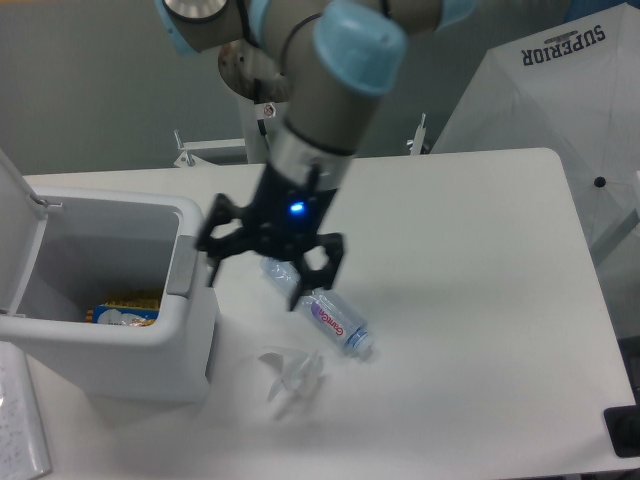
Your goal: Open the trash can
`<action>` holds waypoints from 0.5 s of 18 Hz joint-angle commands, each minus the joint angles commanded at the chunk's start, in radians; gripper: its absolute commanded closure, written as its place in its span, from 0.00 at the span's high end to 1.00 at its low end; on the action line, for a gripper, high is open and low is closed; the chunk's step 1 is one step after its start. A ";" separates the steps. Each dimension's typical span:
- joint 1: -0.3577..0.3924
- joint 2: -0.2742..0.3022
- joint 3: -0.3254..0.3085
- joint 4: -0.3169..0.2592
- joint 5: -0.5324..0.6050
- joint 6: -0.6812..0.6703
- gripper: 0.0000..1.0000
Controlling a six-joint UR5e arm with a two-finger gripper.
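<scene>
The white trash can (190,335) stands at the table's left with its lid (18,235) swung up at the far left edge. Inside it I see yellow and blue litter (120,310). The grey push tab (184,268) sits on the can's right rim. My gripper (262,282) hangs just right of that rim, above the table, open with nothing between its fingers. It is blurred by motion.
A clear plastic bottle (330,318) with a pink label lies on the table under and right of the gripper. A crumpled clear wrapper (292,378) lies in front of it. A white umbrella-like cover (560,110) stands at the back right.
</scene>
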 joint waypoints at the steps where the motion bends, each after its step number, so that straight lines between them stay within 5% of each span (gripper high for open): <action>1: 0.020 -0.003 0.000 0.003 0.000 0.038 1.00; 9: 0.063 -0.115 -0.006 0.038 0.280 0.500 1.00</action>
